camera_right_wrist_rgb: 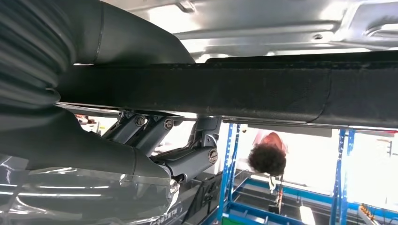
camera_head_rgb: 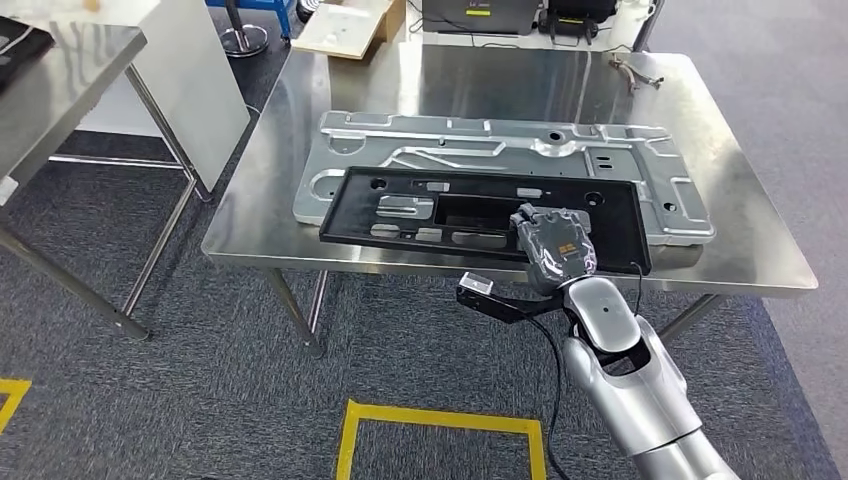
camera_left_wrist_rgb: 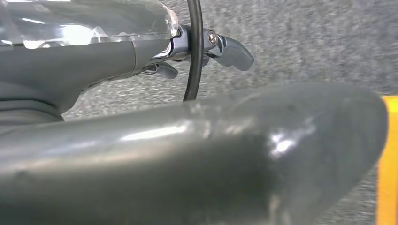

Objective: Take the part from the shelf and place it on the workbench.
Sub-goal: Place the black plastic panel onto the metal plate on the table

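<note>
Standing on grey carpet, the steel workbench (camera_head_rgb: 300, 200) carries a silver metal plate (camera_head_rgb: 640, 170), and the black frame (camera_head_rgb: 480, 205) is held in the air above that plate's near half. At the frame's near edge the right hand (camera_head_rgb: 555, 245) grips it, thumb (camera_right_wrist_rgb: 117, 42) on one face and fingers (camera_right_wrist_rgb: 187, 159) on the other. Away from the workbench, the left hand (camera_left_wrist_rgb: 141, 154) hangs over the carpet with nothing in it, fingers (camera_left_wrist_rgb: 232, 50) apart.

Readable text: none.
Right hand (camera_head_rgb: 556, 243): small orange marks on its back, too small to read.
Dark device (camera_head_rgb: 478, 14) at the workbench's (camera_head_rgb: 700, 255) far edge: a yellow-green label, lettering blurred.
Right wrist view: faint print on the clear cover (camera_right_wrist_rgb: 162, 216), illegible.
</note>
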You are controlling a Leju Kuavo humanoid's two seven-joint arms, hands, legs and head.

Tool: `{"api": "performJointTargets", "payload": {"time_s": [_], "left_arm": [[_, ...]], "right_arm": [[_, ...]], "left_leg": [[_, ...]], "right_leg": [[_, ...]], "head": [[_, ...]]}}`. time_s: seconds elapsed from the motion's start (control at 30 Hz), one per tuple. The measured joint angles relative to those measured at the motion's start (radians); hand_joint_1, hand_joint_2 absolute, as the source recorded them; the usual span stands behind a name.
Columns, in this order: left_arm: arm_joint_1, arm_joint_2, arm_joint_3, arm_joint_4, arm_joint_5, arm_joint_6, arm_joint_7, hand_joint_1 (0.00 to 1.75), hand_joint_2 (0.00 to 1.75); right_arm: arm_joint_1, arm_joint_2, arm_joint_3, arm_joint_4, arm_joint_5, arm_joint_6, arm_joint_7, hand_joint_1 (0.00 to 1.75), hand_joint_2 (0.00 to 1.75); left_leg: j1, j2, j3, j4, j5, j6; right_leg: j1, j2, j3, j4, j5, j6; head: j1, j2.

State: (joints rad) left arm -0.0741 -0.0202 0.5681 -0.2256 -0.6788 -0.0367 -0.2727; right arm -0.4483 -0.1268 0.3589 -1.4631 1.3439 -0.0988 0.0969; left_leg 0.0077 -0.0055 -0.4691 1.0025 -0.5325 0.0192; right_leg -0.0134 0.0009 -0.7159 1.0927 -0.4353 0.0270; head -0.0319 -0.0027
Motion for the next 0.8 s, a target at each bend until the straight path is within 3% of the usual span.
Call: {"api": "performJointTargets", "payload": {"time_s": [0.03,0.07,0.13,0.2,0.27,0.33,0.4,0.43,0.47,0.53,0.57,0.6,0.7,0.77,0.8], "left_arm": [[-0.001,0.000,0.002,0.001,-0.001,0.000,0.000,0.00,0.00],[-0.002,0.000,0.003,0.003,-0.001,0.000,0.000,0.00,0.00],[-0.006,0.000,0.005,0.004,-0.003,0.000,-0.001,0.00,0.00],[-0.008,0.000,0.007,0.004,-0.006,0.000,-0.002,0.00,0.00],[-0.010,-0.001,0.010,0.004,-0.008,0.000,-0.003,0.00,0.00],[-0.006,0.000,0.012,0.004,-0.011,0.000,-0.003,0.00,0.00],[-0.002,0.000,0.013,0.004,-0.012,0.000,-0.003,0.00,0.00],[0.000,0.000,0.013,0.004,-0.012,0.000,-0.003,0.00,0.00],[0.001,0.000,0.014,0.004,-0.012,0.000,-0.003,0.00,0.00],[0.004,0.000,0.020,0.005,-0.012,0.000,-0.003,0.00,0.00],[0.005,0.001,0.023,0.006,-0.013,0.000,-0.003,0.00,0.00],[0.005,0.001,0.025,0.006,-0.014,0.000,-0.004,0.00,0.00],[-0.002,0.001,0.027,0.006,-0.019,0.000,-0.007,0.00,0.00],[-0.006,0.001,0.028,0.006,-0.021,0.000,-0.008,0.00,0.00],[-0.007,0.001,0.029,0.006,-0.022,0.000,-0.008,0.00,0.00]], "right_arm": [[0.001,0.001,-0.001,0.003,-0.001,0.003,0.000,1.75,1.75],[0.002,0.003,-0.003,0.007,-0.002,0.006,0.000,1.75,1.75],[0.005,0.003,-0.007,0.010,-0.005,0.009,0.000,1.75,1.75],[0.005,-0.003,-0.013,0.011,-0.008,0.008,-0.001,1.75,1.75],[0.006,-0.010,-0.016,0.016,-0.012,0.008,-0.001,1.75,1.75],[0.012,-0.014,-0.016,0.023,-0.015,0.008,-0.002,1.75,1.75],[0.018,-0.014,-0.016,0.030,-0.015,0.008,-0.003,1.75,1.75],[0.019,-0.014,-0.016,0.032,-0.016,0.008,-0.003,1.75,1.75],[0.020,-0.014,-0.016,0.035,-0.016,0.008,-0.003,1.75,1.75],[0.018,-0.014,-0.016,0.040,-0.018,0.007,-0.004,1.75,1.75],[0.018,-0.014,-0.017,0.043,-0.019,0.007,-0.006,1.75,1.75],[0.016,-0.014,-0.017,0.046,-0.020,0.006,-0.007,1.75,1.75],[0.010,-0.014,-0.021,0.048,-0.021,0.006,-0.011,1.75,1.75],[0.006,-0.007,-0.024,0.049,-0.021,0.006,-0.011,1.75,1.75],[0.006,-0.003,-0.024,0.050,-0.021,0.006,-0.011,1.75,1.75]], "left_leg": [[-0.001,0.000,0.010,-0.001,-0.013,-0.006],[-0.002,0.000,0.017,-0.002,-0.021,-0.013],[-0.003,0.001,0.025,0.003,-0.022,-0.025],[0.000,0.002,0.008,0.058,-0.011,-0.032],[0.003,0.002,-0.057,0.172,-0.023,-0.039],[0.003,0.002,-0.139,0.266,-0.080,-0.043],[0.003,0.002,-0.190,0.266,-0.124,-0.042],[0.003,0.002,-0.201,0.233,-0.111,-0.039],[0.002,0.003,-0.205,0.181,-0.058,-0.034],[-0.003,0.003,-0.208,0.080,0.086,-0.021],[-0.007,0.004,-0.207,0.051,0.135,-0.014],[-0.010,0.004,-0.204,0.037,0.152,-0.009],[-0.008,0.003,-0.170,0.018,0.137,0.007],[-0.006,0.003,-0.144,0.007,0.123,0.017],[-0.006,0.003,-0.132,0.006,0.114,0.019]], "right_leg": [[0.004,0.000,0.003,-0.037,0.046,-0.008],[0.007,0.000,0.004,-0.054,0.070,-0.017],[0.010,0.005,0.015,-0.058,0.055,-0.037],[0.006,0.006,0.043,-0.066,0.036,-0.052],[0.004,0.008,0.074,-0.072,0.015,-0.061],[0.005,0.010,0.106,-0.074,-0.010,-0.063],[0.005,0.013,0.145,-0.075,-0.039,-0.062],[0.005,0.014,0.166,-0.075,-0.055,-0.060],[0.006,0.015,0.186,-0.076,-0.070,-0.058],[0.009,0.017,0.218,-0.074,-0.100,-0.050],[0.009,0.019,0.229,-0.076,-0.112,-0.043],[0.010,0.020,0.236,-0.074,-0.117,-0.036],[0.007,0.016,0.219,-0.017,-0.099,-0.020],[0.004,0.013,0.153,0.084,-0.107,-0.011],[0.003,0.012,0.111,0.136,-0.130,-0.006]], "head": [[0.000,0.000],[0.000,0.000],[0.000,0.000],[0.000,0.000],[0.000,0.000],[0.000,0.000],[-0.001,0.000],[-0.001,0.000],[-0.001,0.000],[0.000,0.000],[0.000,0.000],[0.000,0.000],[0.000,0.000],[0.000,0.000],[0.000,0.000]]}}
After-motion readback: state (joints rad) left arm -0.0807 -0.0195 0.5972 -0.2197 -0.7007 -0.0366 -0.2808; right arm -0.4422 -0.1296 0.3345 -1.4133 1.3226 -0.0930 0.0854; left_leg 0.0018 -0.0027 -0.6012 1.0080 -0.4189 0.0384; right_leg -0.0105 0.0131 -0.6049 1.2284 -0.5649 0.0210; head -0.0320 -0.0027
